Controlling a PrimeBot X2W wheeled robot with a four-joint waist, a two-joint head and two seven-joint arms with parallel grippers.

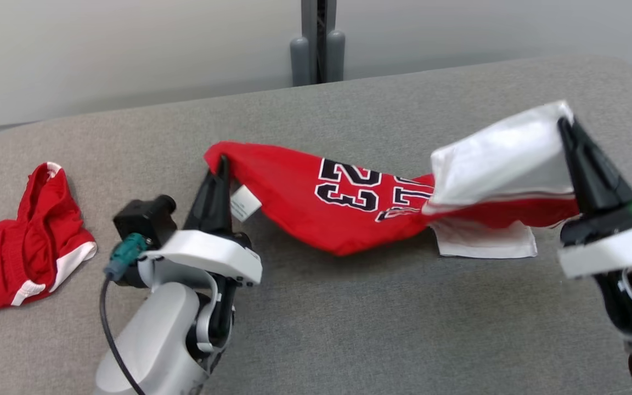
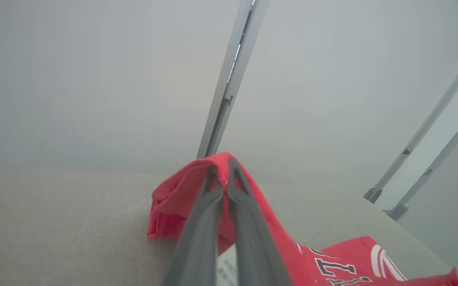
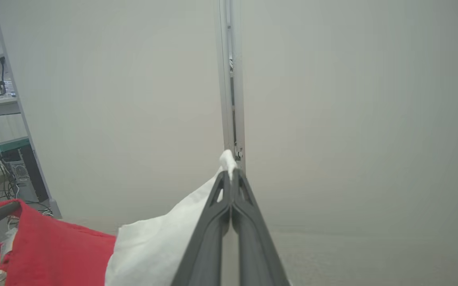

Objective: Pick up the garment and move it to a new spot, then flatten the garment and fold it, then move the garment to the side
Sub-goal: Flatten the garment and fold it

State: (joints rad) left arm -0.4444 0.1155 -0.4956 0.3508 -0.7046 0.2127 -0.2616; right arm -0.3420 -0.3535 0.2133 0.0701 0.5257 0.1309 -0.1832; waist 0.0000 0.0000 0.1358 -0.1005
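Grey worktop (image 1: 349,307), red 23 jersey (image 1: 316,203) sagging over it, left gripper (image 1: 221,164) pinching tight on its red corner, right gripper (image 1: 564,123) pinching its white end.

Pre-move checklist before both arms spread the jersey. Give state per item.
1. Left gripper shut on the red edge of the jersey: ok.
2. Right gripper shut on the jersey's white section: ok.
3. Jersey stretched flat between the grippers: not ok; it is bunched and twisted mid-span.
4. Jersey fully off the table: not ok; a white flap lies on it.
5. Red shorts clear of the jersey: ok; they lie apart at the robot's left.
6. Fabric layers in each grip: cannot tell.
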